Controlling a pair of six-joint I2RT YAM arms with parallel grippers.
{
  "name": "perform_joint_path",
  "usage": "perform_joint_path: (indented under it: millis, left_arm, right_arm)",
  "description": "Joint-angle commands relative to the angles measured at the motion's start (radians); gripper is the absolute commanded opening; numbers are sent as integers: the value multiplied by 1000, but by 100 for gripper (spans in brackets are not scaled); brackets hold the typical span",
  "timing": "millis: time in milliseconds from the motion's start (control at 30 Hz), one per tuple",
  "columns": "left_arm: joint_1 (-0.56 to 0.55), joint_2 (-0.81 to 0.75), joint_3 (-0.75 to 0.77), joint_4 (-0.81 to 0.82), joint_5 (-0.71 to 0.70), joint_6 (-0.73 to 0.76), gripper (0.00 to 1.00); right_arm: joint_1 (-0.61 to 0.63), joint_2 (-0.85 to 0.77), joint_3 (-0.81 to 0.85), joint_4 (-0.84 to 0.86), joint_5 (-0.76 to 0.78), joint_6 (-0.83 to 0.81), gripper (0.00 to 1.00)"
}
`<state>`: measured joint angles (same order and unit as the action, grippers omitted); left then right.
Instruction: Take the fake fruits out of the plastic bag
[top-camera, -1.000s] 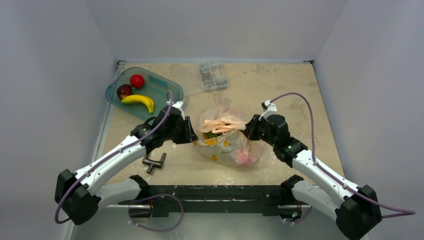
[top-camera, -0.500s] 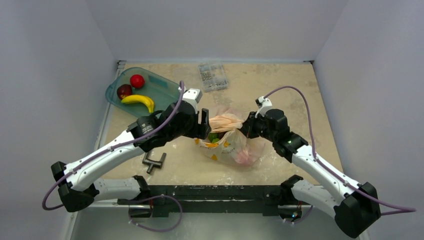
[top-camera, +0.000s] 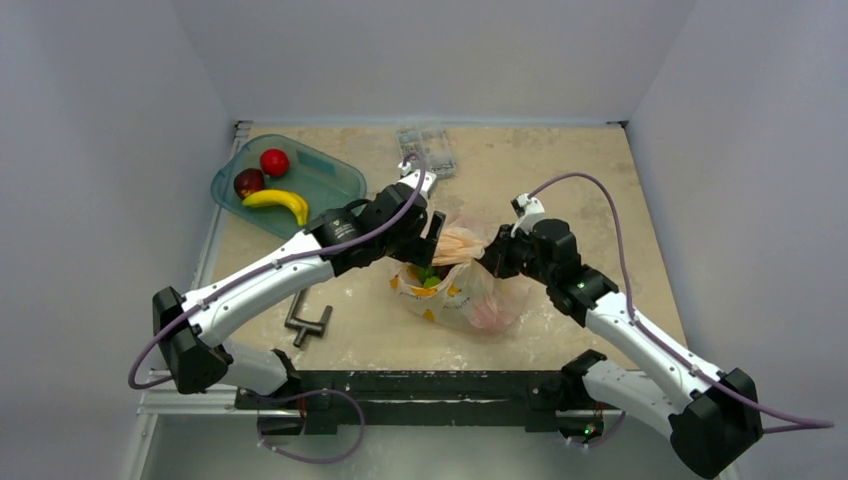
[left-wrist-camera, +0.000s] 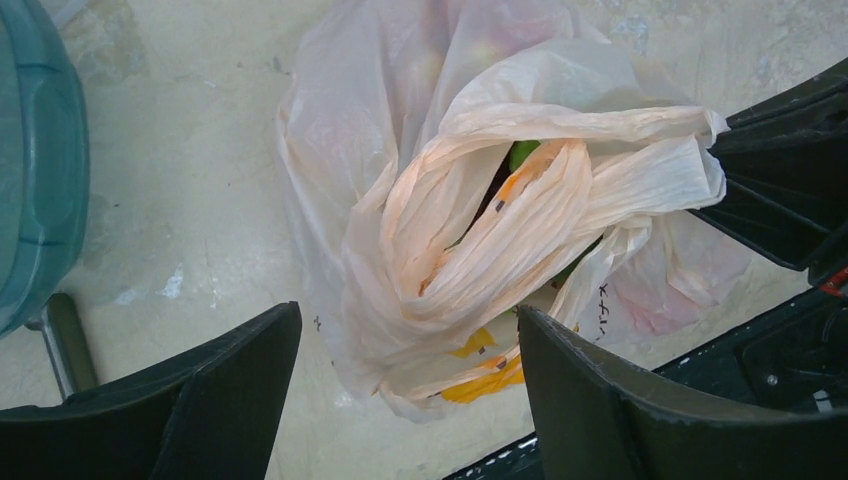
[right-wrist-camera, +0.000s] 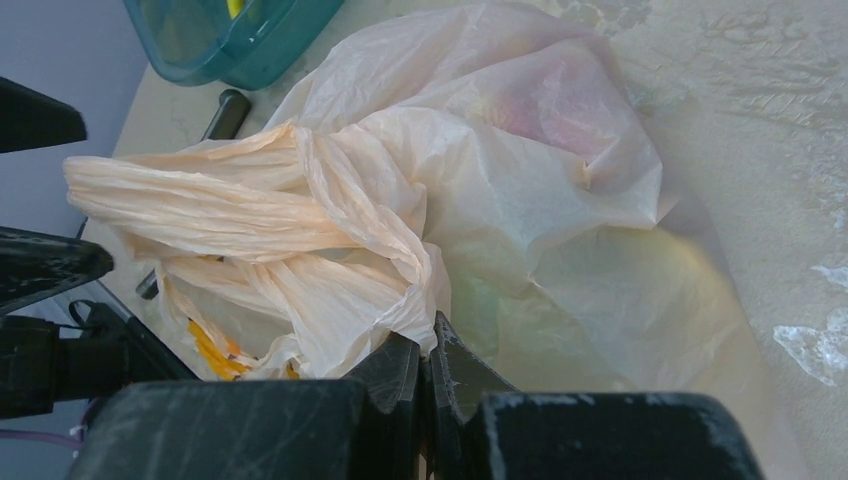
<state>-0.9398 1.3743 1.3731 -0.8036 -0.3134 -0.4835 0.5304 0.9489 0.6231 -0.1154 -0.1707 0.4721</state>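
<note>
The pale-orange plastic bag (top-camera: 465, 285) lies mid-table, its handles bunched on top. Green fruit (top-camera: 428, 275) shows in its mouth and a pink-red fruit (top-camera: 487, 315) shows through its wall. My right gripper (top-camera: 493, 258) is shut on the bag's rim, pinching plastic (right-wrist-camera: 425, 335) between its fingertips. My left gripper (top-camera: 432, 228) is open and hovers over the bag's handles (left-wrist-camera: 480, 240), its fingers (left-wrist-camera: 210, 390) wide apart on either side. A banana (top-camera: 277, 202) and two red apples (top-camera: 274, 161) lie in the teal tray (top-camera: 325, 180).
A grey metal clamp (top-camera: 309, 324) lies on the table near the left arm. A clear box of small parts (top-camera: 425, 152) stands at the back. The tray's corner (left-wrist-camera: 35, 160) and the clamp's bar (left-wrist-camera: 62, 340) show in the left wrist view.
My left arm has swung right and away from the near edge, from beside the bag to over its handles. My right gripper has kept its pinch and pulled the bag's rim up slightly.
</note>
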Motion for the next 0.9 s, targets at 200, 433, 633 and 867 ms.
perform_joint_path:
  millis: [200, 433, 633, 867]
  left_arm:
    - [156, -15, -114, 230, 253, 33, 28]
    - [191, -137, -239, 242, 173, 2, 0]
    - [192, -371, -416, 243, 75, -106, 0]
    - [193, -441, -546, 354, 270, -206, 0]
  right_arm:
    - [-3, -53, 10, -61, 42, -2, 0]
    - [-3, -51, 16, -100, 191, 92, 0]
    - [-3, -71, 32, -161, 406, 143, 0]
    - [-3, -56, 76, -168, 242, -37, 18]
